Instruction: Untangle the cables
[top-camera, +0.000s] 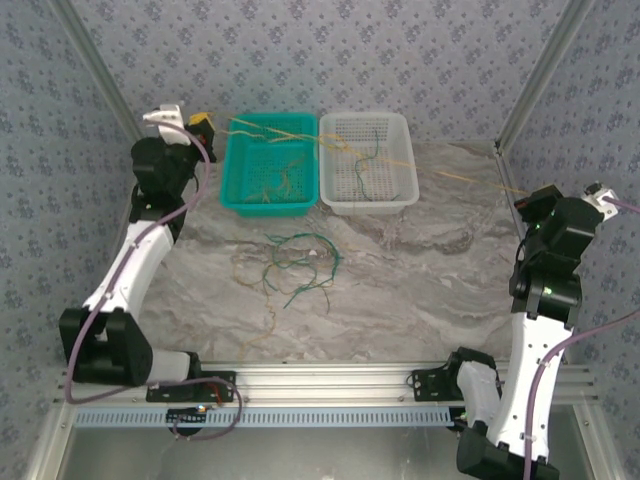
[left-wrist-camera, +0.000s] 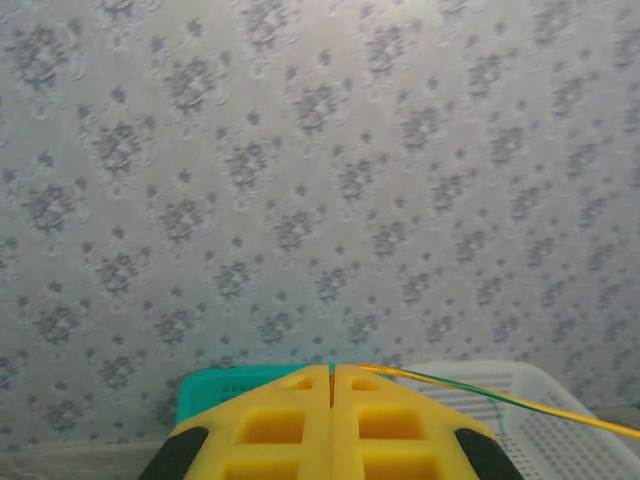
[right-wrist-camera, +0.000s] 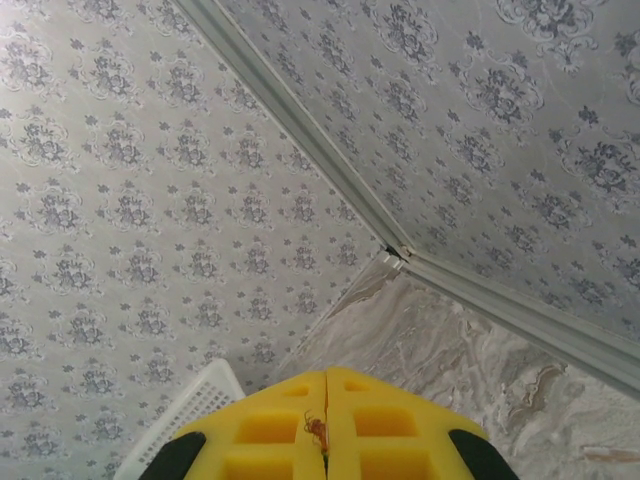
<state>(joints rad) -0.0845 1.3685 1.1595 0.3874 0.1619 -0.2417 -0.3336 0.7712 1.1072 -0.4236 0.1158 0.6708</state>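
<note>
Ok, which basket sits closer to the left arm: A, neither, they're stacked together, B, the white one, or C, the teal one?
C: in the top view the teal basket stands beside the white basket, on the side of the left arm.

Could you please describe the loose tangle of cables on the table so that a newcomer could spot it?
On the marble-patterned table, find the teal basket and the white basket side by side at the far edge. In front of them, nearer the teal one, lies the tangle of cables, green and yellow-tan loops. Unlike the strands in the baskets, it lies on the bare tabletop.
</note>
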